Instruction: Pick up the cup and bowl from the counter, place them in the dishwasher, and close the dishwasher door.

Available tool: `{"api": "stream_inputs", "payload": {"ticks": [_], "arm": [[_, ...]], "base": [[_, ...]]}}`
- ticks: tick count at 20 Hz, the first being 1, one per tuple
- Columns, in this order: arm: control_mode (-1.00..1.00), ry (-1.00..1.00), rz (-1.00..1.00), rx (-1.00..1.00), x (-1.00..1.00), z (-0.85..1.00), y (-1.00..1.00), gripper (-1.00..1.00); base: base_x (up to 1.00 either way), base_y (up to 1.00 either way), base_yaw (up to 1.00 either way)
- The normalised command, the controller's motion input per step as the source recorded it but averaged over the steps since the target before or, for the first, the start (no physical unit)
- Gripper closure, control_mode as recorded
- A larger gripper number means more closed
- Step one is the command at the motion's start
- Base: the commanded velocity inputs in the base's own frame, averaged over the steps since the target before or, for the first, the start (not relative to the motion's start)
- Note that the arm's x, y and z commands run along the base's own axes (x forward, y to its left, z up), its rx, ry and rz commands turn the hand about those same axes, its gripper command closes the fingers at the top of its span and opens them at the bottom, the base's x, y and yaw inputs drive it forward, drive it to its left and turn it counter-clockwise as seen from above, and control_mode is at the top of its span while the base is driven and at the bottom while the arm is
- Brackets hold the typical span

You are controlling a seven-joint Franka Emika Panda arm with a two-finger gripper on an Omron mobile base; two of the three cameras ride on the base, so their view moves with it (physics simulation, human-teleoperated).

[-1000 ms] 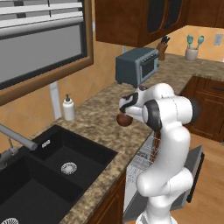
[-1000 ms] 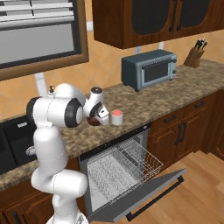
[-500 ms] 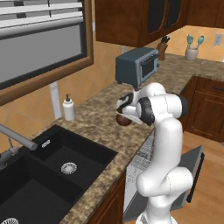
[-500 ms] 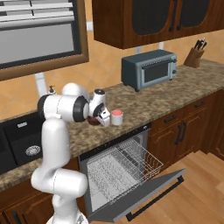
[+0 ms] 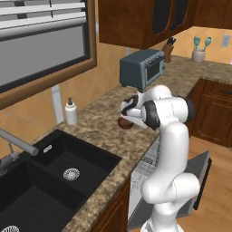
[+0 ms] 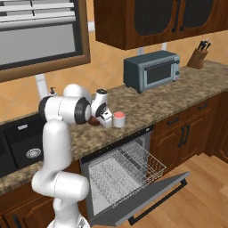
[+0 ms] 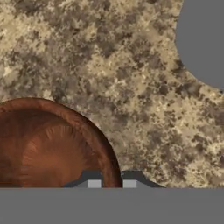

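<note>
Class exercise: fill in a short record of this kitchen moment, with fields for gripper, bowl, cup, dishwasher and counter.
gripper: the gripper is shut on the bowl's rim, one fingertip on each side of it
bowl: brown bowl on the counter, beside the cup
cup: cup upright on the counter, above the dishwasher, not held
dishwasher: dishwasher open, white rack pulled out, dishwasher door lowered
counter: speckled counter; toaster oven farther along

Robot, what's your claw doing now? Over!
Claw shut on bowl rim. Cup on counter. Dishwasher door open. Nothing blocking.
</note>
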Motion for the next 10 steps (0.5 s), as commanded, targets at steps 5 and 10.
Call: {"api": "stream_inputs", "payload": {"ticks": [5, 10], "arm": [[-1.00, 0.01, 0.00, 0.00, -1.00, -0.02, 0.00, 1.00], [-1.00, 0.01, 0.00, 0.00, -1.00, 0.12, -0.02, 1.00]], "base": [[0.00, 0.00, 0.00], [0.00, 0.00, 0.00]]}}
